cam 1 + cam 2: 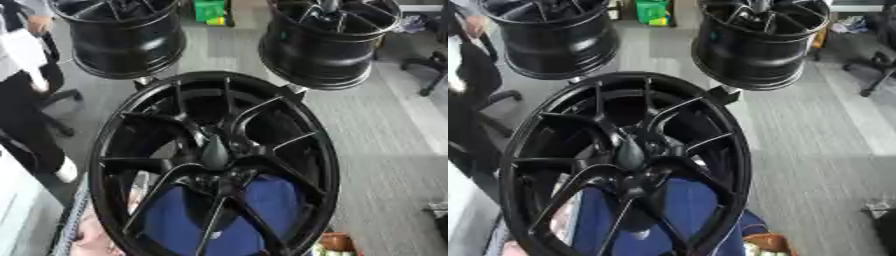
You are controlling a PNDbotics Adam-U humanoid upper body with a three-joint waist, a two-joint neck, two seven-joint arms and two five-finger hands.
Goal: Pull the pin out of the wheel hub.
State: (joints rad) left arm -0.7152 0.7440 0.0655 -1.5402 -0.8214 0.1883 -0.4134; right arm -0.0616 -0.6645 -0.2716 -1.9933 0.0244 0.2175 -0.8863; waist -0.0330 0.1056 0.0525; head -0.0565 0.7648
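Black wheel hub [214,165], lying flat and filling my view, grey tapered pin [215,151] seated at its centre; two more black rims [122,37] hang beyond; my fingers out of sight, state unknown.

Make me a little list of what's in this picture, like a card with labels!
Big wheel: black wheel hub with spokes, close to the camera
Middle of wheel: dark cone-shaped pin sticking out of the centre
Other wheels: two black wheels further back
Behind the spokes: something blue
Floor: grey floor
Robot hands: none in view
Pin pulled out: not yet
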